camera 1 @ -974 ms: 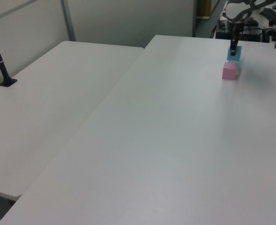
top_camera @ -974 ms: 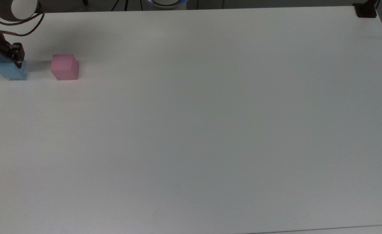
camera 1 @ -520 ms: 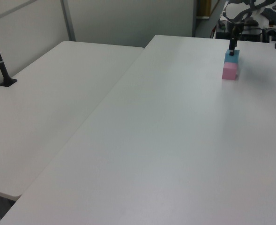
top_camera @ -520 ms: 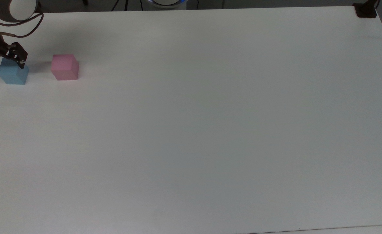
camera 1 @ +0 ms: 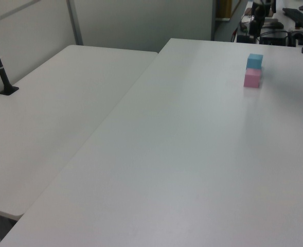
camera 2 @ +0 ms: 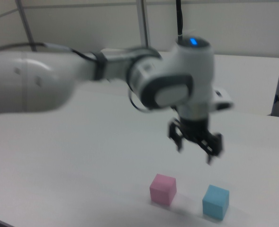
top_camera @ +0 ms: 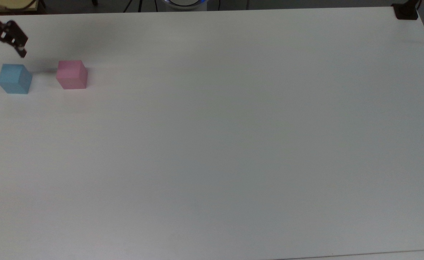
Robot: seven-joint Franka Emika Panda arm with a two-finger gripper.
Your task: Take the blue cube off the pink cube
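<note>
Blue cube is seen in the top view resting on the white worktop, well apart from the pink cube and at the top view's left of it, with bare surface between them. A second ago the end effector was clamped on the blue cube; it has since let go and risen, and is now seen above and clear of the cube, its two fingers spread apart with nothing between them. From this it is judged that the task is in effect done, only the withdrawal being left. In the left view the blue cube is seen just behind the pink cube, so that the two appear almost stacked; the gap between them cannot be made out from this angle. In the right view the end effector is blurred by motion and hangs over the worktop above both cubes, the pink cube at the right view's left and the blue cube at the right view's right, each standing flat and separate. In the top view, part of the end effector is cut off by the picture's edge.
</note>
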